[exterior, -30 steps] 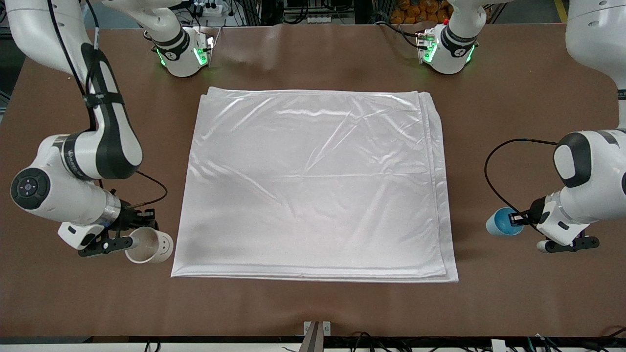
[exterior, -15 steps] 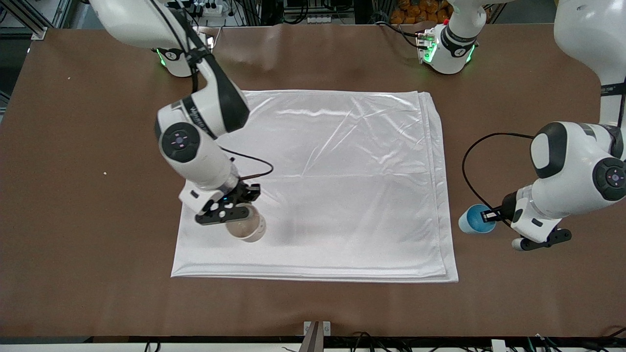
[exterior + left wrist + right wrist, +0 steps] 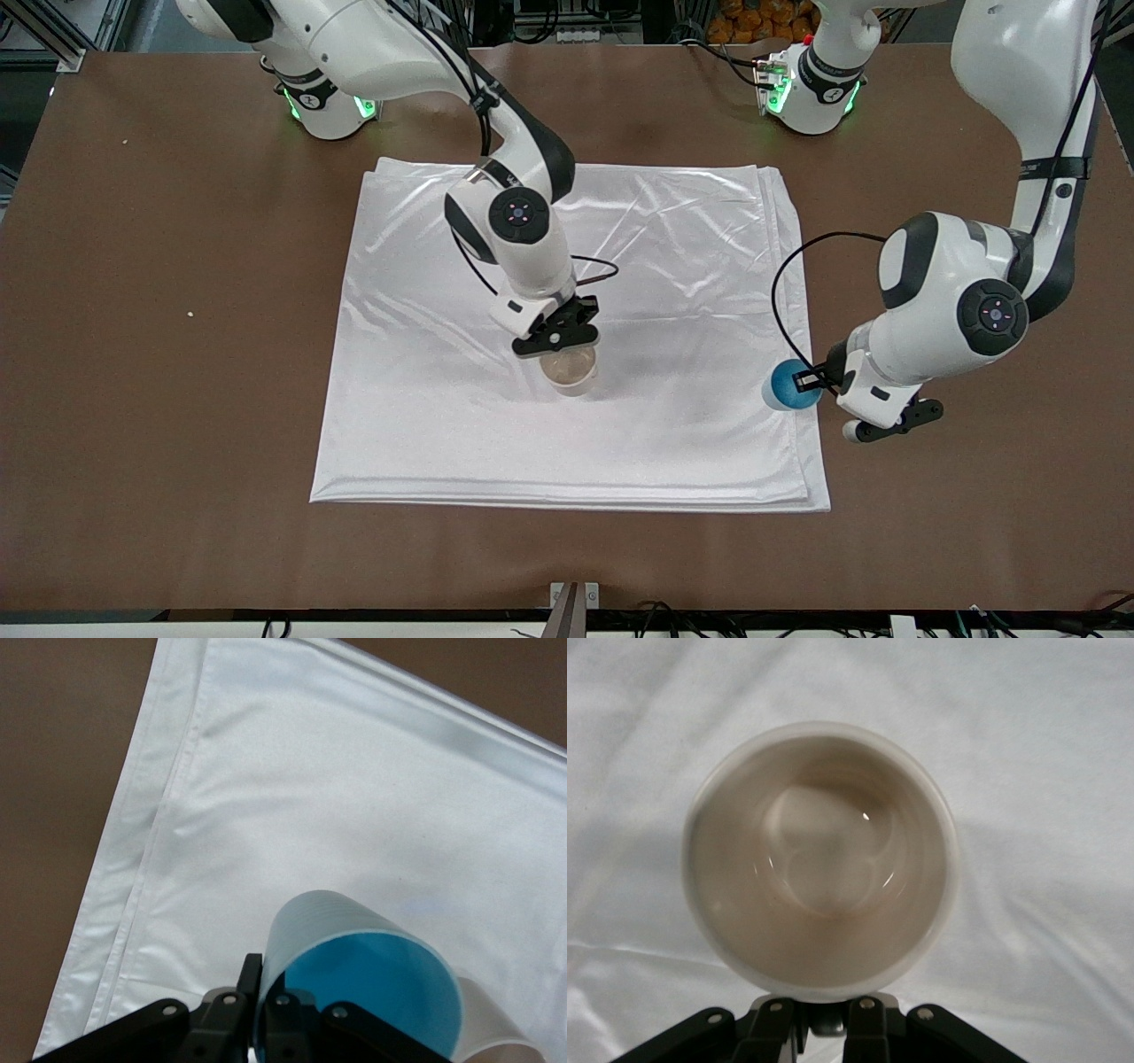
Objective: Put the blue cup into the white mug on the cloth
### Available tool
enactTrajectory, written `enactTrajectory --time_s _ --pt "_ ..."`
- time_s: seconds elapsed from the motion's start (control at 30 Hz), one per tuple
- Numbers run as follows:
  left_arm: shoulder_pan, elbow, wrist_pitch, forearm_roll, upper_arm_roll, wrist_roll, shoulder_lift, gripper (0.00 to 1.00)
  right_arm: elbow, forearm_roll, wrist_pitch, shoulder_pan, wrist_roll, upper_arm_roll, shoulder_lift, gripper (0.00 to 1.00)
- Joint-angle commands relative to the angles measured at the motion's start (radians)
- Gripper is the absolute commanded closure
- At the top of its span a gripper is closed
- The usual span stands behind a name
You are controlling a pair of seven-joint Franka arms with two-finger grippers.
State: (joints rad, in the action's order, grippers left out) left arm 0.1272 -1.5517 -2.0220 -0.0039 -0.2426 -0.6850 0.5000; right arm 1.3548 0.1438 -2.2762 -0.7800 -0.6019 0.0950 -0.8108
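— Scanning from the frame's left, we find the right end effector [image 3: 558,338] at the centre, pinching the white mug [image 3: 570,369] by its rim over the middle of the cloth [image 3: 425,416]; whether it rests there we can't tell.

— And at centre-right, our left end effector [image 3: 811,381] pinches the blue cup [image 3: 787,386], tilted over the cloth's edge. Mug nearly placed; cup not yet inside.

— On the brown worktop [image 3: 177,310], nesting remains.
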Motion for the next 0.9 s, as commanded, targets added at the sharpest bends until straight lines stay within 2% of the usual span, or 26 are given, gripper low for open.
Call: enactTrajectory --time_s 0.0,0.07,0.13,0.17,0.2,0.4,0.5,0.63,0.8,0.87 --pt "0.018 -0.002 0.009 -0.002 0.003 -0.051 -0.015 1.0 -0.029 0.034 0.006 0.013 -0.015 0.022 -0.016 0.73" --pt "0.032 -0.002 0.009 -0.002 0.005 -0.06 -0.015 1.0 -0.028 0.033 0.004 0.013 -0.016 0.022 -0.016 0.61" --pt "0.037 -0.002 0.009 0.001 0.006 -0.068 -0.017 1.0 -0.028 0.028 0.007 0.016 -0.018 0.022 -0.013 0.41" --pt "0.037 -0.002 0.009 0.002 0.005 -0.073 -0.018 1.0 -0.026 0.03 0.013 0.021 -0.016 0.022 -0.007 0.24" --pt "0.038 -0.002 0.009 0.004 0.003 -0.077 -0.02 1.0 -0.026 0.03 0.02 0.027 -0.013 0.023 -0.002 0.0" --pt "0.049 0.009 0.011 0.005 0.002 -0.103 -0.02 1.0 -0.026 0.057 0.127 0.065 0.007 0.037 0.054 0.0" --pt "0.066 0.01 0.011 0.004 0.002 -0.119 -0.02 1.0 -0.025 0.056 0.216 0.117 0.028 0.08 0.116 0.0" --pt "0.104 0.01 0.011 0.005 0.003 -0.159 -0.015 1.0 -0.005 0.054 0.355 0.166 0.03 0.098 0.22 0.0" --pt "0.166 0.01 0.011 0.005 0.006 -0.211 -0.006 1.0 0.036 0.051 0.454 0.297 0.03 0.193 0.358 0.0" --pt "0.186 0.01 0.011 0.005 0.008 -0.225 0.005 1.0 0.049 0.051 0.49 0.343 0.03 0.213 0.413 0.0"
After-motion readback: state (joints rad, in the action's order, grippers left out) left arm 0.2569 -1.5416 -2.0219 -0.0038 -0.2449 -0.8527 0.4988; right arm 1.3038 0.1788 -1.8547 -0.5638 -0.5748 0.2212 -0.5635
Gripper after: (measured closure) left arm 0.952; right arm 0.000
